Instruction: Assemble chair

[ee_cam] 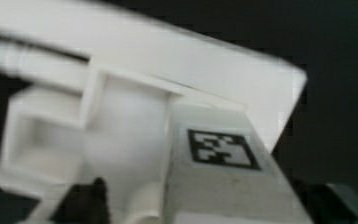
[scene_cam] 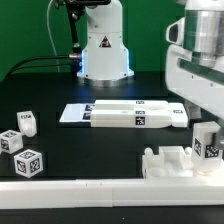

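1. Pincer (scene_cam: 200, 108) hangs at the exterior view's right, arm pointing down, at the upright tagged block (scene_cam: 172, 160). Flat slabs (scene_cam: 125, 113) and cube legs (scene_cam: 22, 142) lie well apart from it.
2. Wrist view, blurred: dark fingertips (ee_cam: 94, 198) flank a tagged chair piece (ee_cam: 194, 110); whether they pinch it cannot be told.

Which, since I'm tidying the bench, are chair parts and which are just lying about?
Chair job: cube legs, flat slabs, pegged block, upright tagged block.
Just there: border rail, robot base.
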Tool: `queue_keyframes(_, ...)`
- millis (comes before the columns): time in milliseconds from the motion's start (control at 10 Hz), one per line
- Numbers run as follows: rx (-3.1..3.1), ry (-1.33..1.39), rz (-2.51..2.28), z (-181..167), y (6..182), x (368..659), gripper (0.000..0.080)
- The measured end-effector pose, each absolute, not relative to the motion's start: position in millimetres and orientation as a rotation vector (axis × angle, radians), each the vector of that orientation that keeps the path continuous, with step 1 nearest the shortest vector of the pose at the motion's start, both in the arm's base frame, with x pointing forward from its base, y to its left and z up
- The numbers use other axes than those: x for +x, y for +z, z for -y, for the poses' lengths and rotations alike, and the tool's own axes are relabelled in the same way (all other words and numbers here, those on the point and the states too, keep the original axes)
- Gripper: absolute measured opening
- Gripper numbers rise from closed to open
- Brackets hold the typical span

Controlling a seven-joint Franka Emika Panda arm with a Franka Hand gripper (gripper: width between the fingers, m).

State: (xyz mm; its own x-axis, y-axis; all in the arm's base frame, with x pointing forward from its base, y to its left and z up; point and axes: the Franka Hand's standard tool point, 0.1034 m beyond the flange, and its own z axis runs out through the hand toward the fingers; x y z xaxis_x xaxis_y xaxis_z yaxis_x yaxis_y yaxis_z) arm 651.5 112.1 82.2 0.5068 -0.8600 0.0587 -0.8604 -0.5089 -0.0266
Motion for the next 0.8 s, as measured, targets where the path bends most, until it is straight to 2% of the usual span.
queue_keyframes(100, 2.846, 0.105, 1.300, -110.3, 83.9, 652.0, 0.0629)
queue_keyframes(500, 2.985, 0.106, 0.884, -108.7, 84.2, 652.2, 0.0649)
queue_keyframes(600, 3.051, 0.128, 0.422, -116.7, 84.1, 653.6, 0.0649)
queue_keyframes(700, 3.071, 0.143, 0.203, -119.6, 84.8, 656.0, 0.0649)
queue_keyframes(800, 3.069, 0.144, 0.245, -118.6, 84.7, 656.1, 0.0649)
